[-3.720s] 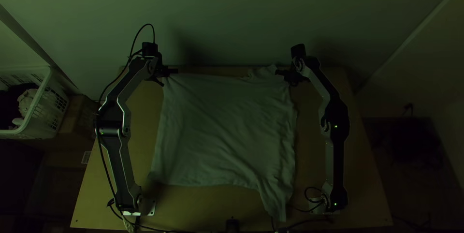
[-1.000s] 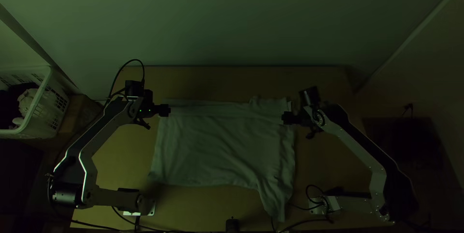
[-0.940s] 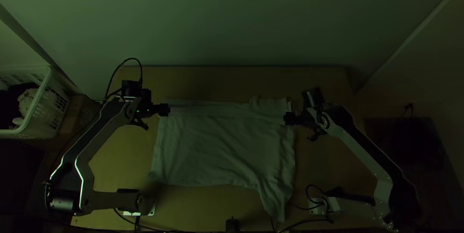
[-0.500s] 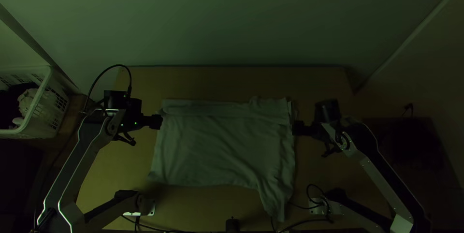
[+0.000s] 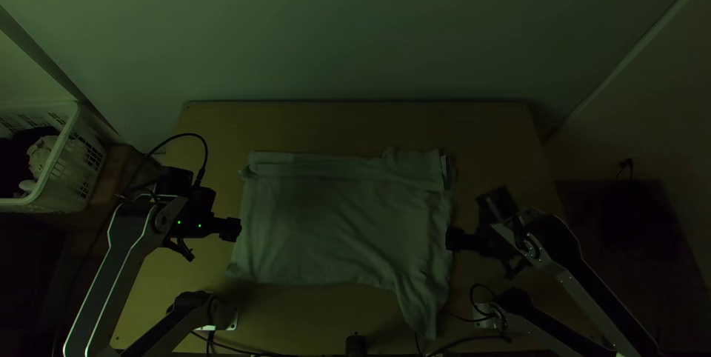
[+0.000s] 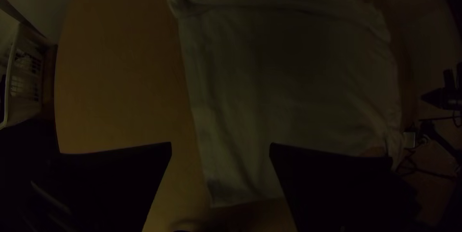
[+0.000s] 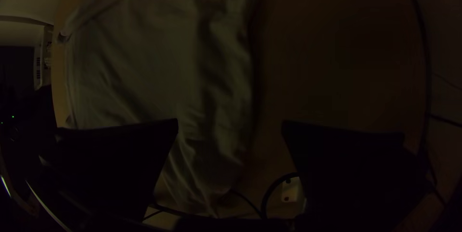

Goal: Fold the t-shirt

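Jaws are parted on the black broad-fingered left gripper (image 5: 235,229) and matching right gripper (image 5: 450,239), between which the pale oblong cloth t-shirt (image 5: 333,216) is spread crosswise on the light wooden worktop (image 5: 355,127), its near edge, probably to be gripped next, lying baseward of both.

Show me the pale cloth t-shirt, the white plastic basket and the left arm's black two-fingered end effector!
T-shirt (image 5: 341,224): top view, middle of its body.
Basket (image 5: 64,179): top view, its side wall.
Left end effector (image 6: 221,144): left wrist view, midway between its open fingertips.
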### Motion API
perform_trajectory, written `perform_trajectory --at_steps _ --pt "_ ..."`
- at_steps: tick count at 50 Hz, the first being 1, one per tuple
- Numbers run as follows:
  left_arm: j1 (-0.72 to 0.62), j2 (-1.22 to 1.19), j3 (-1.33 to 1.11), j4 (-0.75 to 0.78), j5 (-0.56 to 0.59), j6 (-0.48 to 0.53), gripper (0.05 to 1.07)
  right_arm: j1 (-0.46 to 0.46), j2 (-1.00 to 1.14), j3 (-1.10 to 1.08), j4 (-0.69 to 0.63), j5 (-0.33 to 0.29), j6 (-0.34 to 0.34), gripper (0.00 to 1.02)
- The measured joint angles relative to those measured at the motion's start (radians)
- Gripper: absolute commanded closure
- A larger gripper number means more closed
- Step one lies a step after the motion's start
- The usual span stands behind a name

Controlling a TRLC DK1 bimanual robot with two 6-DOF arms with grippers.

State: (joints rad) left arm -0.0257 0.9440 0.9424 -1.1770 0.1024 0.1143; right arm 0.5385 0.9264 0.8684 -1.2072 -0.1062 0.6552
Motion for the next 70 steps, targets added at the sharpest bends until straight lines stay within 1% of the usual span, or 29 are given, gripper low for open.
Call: perform_trajectory --at_steps 2,7,9,14,17,20,29,31,44,48,53,57,59,60,62,63,68,70 --pt "0.002 0.000 -0.017 -0.019 -0.010 0.003 0.10 0.014 -0.001 -0.018 -0.006 -0.006 0.008 0.06" --pt "0.002 0.006 -0.056 -0.062 -0.040 0.011 0.10 0.042 -0.003 -0.059 -0.014 -0.048 0.025 0.06" --pt "0.002 0.012 -0.072 -0.076 -0.044 0.015 0.10 0.057 -0.003 -0.069 -0.019 -0.054 0.026 0.06" --pt "0.002 0.019 -0.120 -0.095 -0.073 0.031 0.10 0.086 -0.003 -0.079 -0.027 -0.091 0.029 0.06" --pt "0.000 0.021 -0.154 -0.095 -0.110 0.046 0.10 0.091 -0.003 -0.084 -0.029 -0.108 0.029 0.06" --pt "-0.001 0.030 -0.186 -0.091 -0.142 0.057 0.11 0.097 -0.003 -0.095 -0.029 -0.112 0.029 0.06" --pt "-0.011 0.107 -0.202 -0.090 -0.153 0.071 0.11 0.117 0.004 -0.124 -0.031 -0.116 0.029 0.08" --pt "-0.021 0.135 -0.202 -0.090 -0.154 0.071 0.11 0.122 0.008 -0.124 -0.032 -0.120 0.029 0.10" --pt "-0.111 0.265 -0.202 -0.080 -0.160 0.069 0.12 0.129 0.046 -0.160 -0.032 -0.131 0.027 0.10" --pt "-0.138 0.288 -0.202 -0.077 -0.165 0.066 0.26 0.129 0.068 -0.169 -0.032 -0.138 0.025 0.10" --pt "-0.178 0.306 -0.202 -0.073 -0.167 0.058 0.39 0.129 0.092 -0.171 -0.031 -0.140 0.021 0.10" --pt "-0.209 0.313 -0.202 -0.072 -0.167 0.058 0.54 0.129 0.109 -0.171 -0.028 -0.142 0.017 0.10" --pt "-0.226 0.314 -0.202 -0.070 -0.167 0.057 0.65 0.129 0.117 -0.171 -0.028 -0.145 0.016 0.10" --pt "-0.235 0.315 -0.202 -0.070 -0.167 0.054 0.73 0.129 0.121 -0.171 -0.028 -0.148 0.014 0.10" --pt "-0.253 0.316 -0.202 -0.065 -0.167 0.054 0.91 0.129 0.129 -0.171 -0.026 -0.154 0.013 0.10" --pt "-0.261 0.316 -0.202 -0.062 -0.167 0.054 1.04 0.129 0.132 -0.171 -0.024 -0.157 0.013 0.10" --pt "-0.284 0.323 -0.202 -0.029 -0.158 0.055 1.04 0.129 0.150 -0.188 -0.004 -0.172 0.013 0.11" --pt "-0.285 0.327 -0.202 -0.024 -0.155 0.055 1.04 0.129 0.155 -0.196 0.000 -0.175 0.013 0.16"
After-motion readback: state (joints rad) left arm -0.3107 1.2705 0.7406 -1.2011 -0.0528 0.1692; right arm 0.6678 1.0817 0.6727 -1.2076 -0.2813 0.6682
